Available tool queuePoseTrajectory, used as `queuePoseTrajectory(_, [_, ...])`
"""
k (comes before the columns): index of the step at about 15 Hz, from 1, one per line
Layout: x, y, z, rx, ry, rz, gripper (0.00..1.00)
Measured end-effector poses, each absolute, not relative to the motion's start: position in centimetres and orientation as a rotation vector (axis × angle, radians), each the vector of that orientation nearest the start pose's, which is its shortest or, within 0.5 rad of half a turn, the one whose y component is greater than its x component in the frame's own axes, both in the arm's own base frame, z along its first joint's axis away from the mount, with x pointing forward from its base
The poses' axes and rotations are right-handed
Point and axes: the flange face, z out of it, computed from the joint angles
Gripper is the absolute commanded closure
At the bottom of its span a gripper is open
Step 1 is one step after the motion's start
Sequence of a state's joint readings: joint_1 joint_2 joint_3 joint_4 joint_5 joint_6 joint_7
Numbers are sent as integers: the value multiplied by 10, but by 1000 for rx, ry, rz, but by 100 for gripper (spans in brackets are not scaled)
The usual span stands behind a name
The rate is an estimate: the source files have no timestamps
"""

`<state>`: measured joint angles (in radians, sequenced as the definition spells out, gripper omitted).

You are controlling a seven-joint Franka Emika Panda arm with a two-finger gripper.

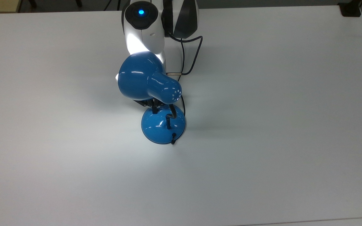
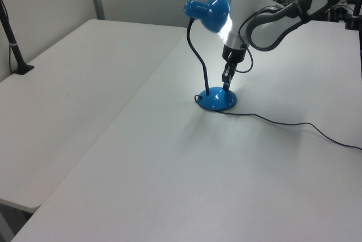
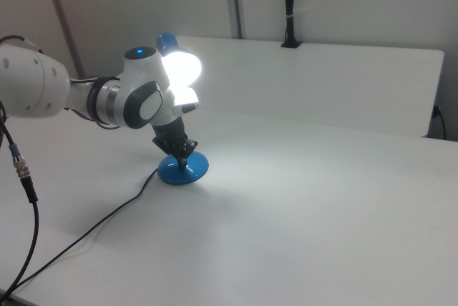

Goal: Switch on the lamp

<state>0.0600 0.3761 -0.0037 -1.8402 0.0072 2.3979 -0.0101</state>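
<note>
Jaws [image 2: 226, 85] of mine sit tip-down on the domed base of the lamp [image 2: 216, 99], at the edge nearest my arm; they're together. Lamp's lit: shade [image 3: 179, 66] glows bright in the right view & throws a pale pool on the white bench [image 1: 262, 125]. Lamp stands upright mid-bench, black neck [image 2: 199, 61] curving up to the shade, black cord [image 2: 283, 123] trailing off toward the left view's right.
</note>
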Motion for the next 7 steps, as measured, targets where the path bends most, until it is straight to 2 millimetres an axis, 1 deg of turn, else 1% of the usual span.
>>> queuePoseTrajectory(5, [654,38,343,-3119,-99,-281,100])
queuePoseTrajectory(6, [652,38,343,-3123,-109,-242,100])
queuePoseTrajectory(7, [647,38,343,-3130,-134,-167,100])
